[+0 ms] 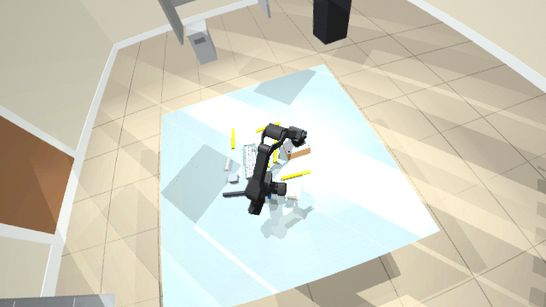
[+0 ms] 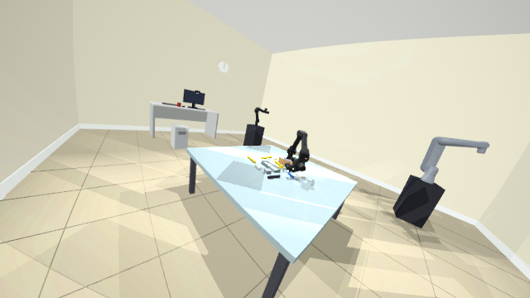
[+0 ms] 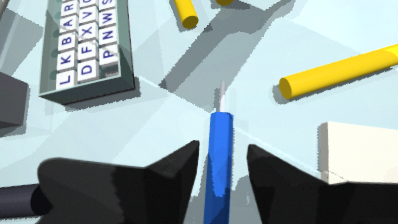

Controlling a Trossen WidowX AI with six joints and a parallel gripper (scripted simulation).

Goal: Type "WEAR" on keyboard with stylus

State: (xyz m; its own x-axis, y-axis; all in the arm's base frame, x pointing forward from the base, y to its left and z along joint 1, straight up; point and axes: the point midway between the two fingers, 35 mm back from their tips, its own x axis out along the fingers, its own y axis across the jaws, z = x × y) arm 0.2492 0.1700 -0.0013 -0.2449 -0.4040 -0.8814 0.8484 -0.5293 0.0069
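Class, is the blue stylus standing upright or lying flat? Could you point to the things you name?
Lying flat: the wrist view shows the blue stylus [image 3: 220,145] stretched lengthwise, its shadow alongside.

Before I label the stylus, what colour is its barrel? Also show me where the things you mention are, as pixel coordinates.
The barrel [image 3: 220,145] is blue, clearest in the wrist view.

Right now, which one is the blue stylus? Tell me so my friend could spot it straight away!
Look at the pale blue table, then find the black robot arm. Under its open fingers lies the stylus. It's blue with a thin pale tip, while the sticks nearby are yellow.
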